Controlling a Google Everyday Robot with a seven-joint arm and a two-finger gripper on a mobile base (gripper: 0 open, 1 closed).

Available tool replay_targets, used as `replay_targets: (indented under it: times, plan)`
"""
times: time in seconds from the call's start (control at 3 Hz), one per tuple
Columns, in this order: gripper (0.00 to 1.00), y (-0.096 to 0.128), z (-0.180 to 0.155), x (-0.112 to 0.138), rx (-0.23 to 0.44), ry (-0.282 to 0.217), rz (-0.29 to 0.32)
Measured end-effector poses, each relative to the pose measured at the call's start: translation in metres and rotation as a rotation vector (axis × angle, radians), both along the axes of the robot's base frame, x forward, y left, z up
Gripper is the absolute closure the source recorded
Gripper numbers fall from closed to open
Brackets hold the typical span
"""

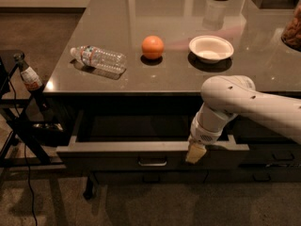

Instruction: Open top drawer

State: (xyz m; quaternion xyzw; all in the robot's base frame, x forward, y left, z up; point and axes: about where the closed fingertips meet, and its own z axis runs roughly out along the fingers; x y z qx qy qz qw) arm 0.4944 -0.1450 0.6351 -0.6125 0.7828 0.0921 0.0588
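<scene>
The top drawer [117,147] is a wide, shallow dark drawer under the grey countertop. It stands pulled out toward me, its grey rim and dark inside showing. Its small metal pull handle [152,163] sits at the centre of the front. My gripper [195,153] hangs from the white arm at the drawer's front rim, to the right of the handle and apart from it.
On the countertop [244,74] lie a plastic water bottle [99,58], an orange [153,47] and a white bowl [211,48]. A black stand [21,126] with a small bottle [29,76] is at the left. Lower drawers [277,157] sit at right.
</scene>
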Motion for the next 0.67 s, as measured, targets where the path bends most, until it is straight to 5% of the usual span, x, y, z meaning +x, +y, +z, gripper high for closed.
replay_targets:
  times: [0.33, 0.67]
  plan:
    - [0.89, 0.0, 0.0001, -0.0002, 0.0, 0.0, 0.0]
    - [1.0, -0.0012, 0.0047, -0.0081, 0.005, -0.001, 0.001]
